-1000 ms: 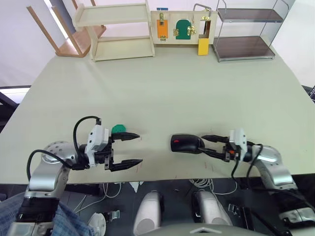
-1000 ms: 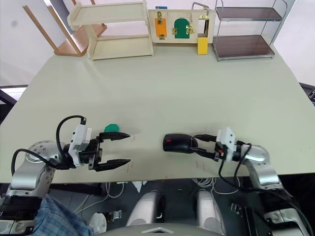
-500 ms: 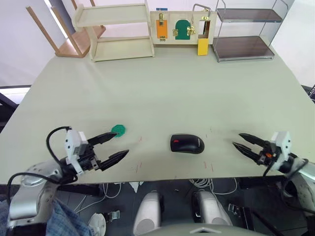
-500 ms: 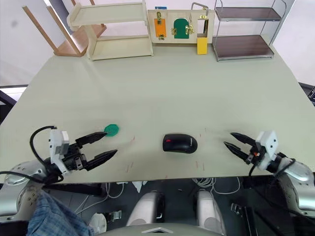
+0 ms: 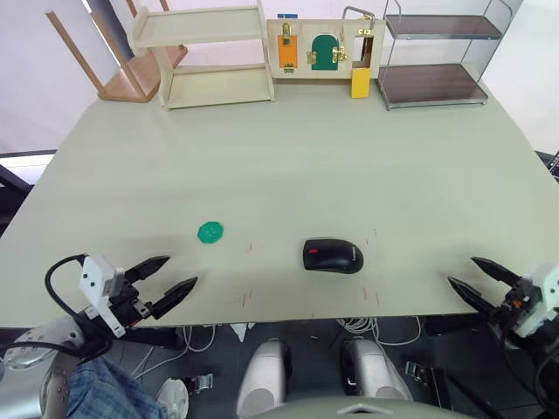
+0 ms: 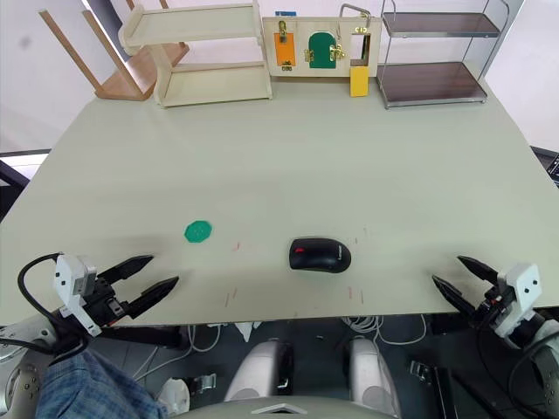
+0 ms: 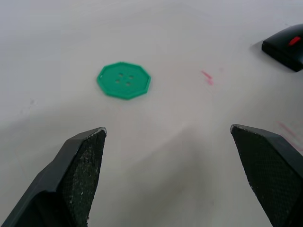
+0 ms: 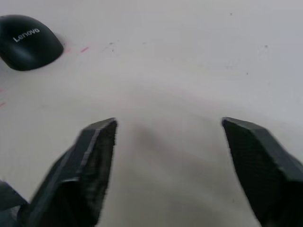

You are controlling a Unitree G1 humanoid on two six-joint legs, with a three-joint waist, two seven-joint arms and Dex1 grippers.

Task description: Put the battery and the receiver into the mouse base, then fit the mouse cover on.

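Note:
The mouse lies whole on the table's front middle, the mouse cover (image 5: 348, 257) sitting on the mouse base (image 5: 318, 255), whose red scroll wheel shows at its left end. The cover's lettered back (image 8: 29, 41) appears in the right wrist view, the wheel end of the base (image 7: 286, 46) in the left wrist view. The battery and the receiver are hidden. My left gripper (image 5: 179, 271) hangs open over the front edge, well left of the mouse. At the same edge, far right of the mouse, my right gripper (image 5: 462, 270) is open and holds nothing.
A green button (image 5: 210, 231) lies left of the mouse, just beyond the left gripper. At the far edge stand a wooden shelf (image 5: 205, 52), a latch board (image 5: 323, 48) and a metal rack (image 5: 437, 57). The table (image 5: 288, 157) between is bare.
The right gripper let go of the mouse and drew back right to the front edge. The left gripper drew back left and toward the edge. The mouse stayed put.

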